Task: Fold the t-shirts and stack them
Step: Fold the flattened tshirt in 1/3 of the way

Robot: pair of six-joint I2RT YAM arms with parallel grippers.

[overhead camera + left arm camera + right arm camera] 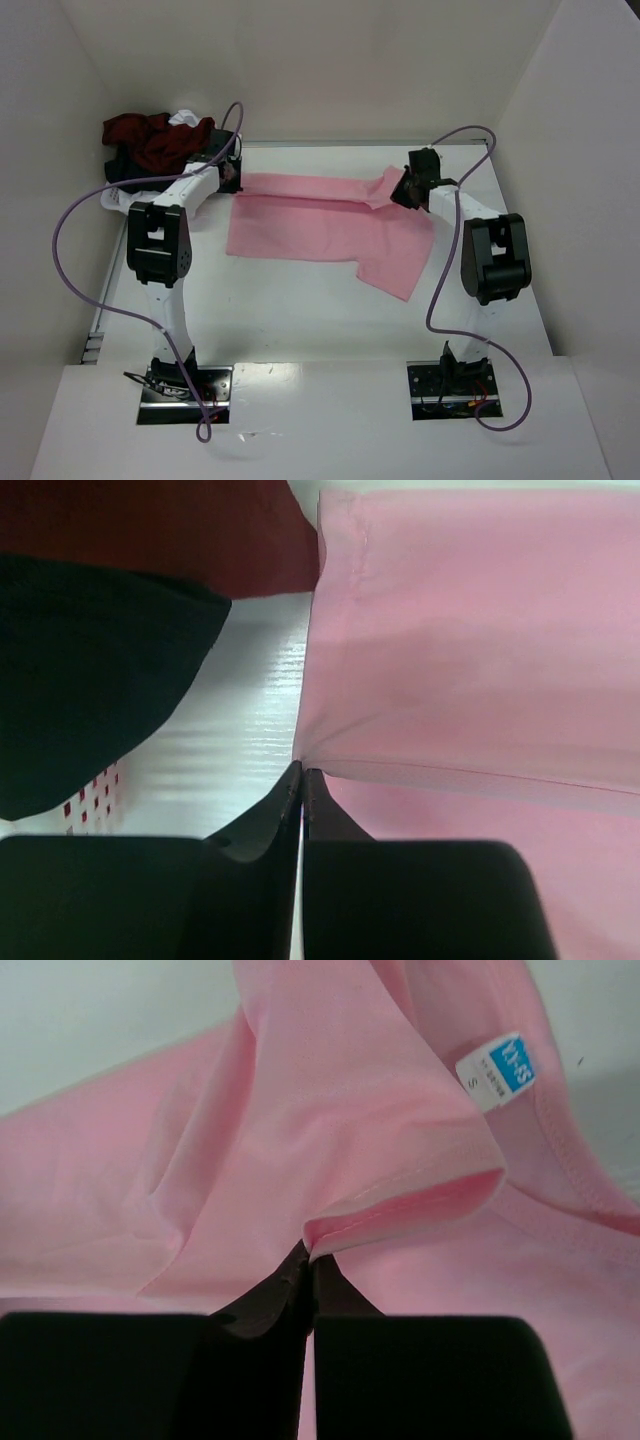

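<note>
I see the pink t-shirt [300, 1110] as soft matt cloth, smooth knit w/ stitched hem. neck label [497, 1070]: smooth, slight sheen. dark red t-shirt [150, 530] & black t-shirt [90, 670]: matt cloth too. counter [250, 720]: white, glossy, smooth. My left gripper [302, 780] & right gripper [310, 1260]: matt black, prob. plastic.

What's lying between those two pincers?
The pink t-shirt, from the left pincer to the right pincer, each shut on its edge; the top view shows it.
</note>
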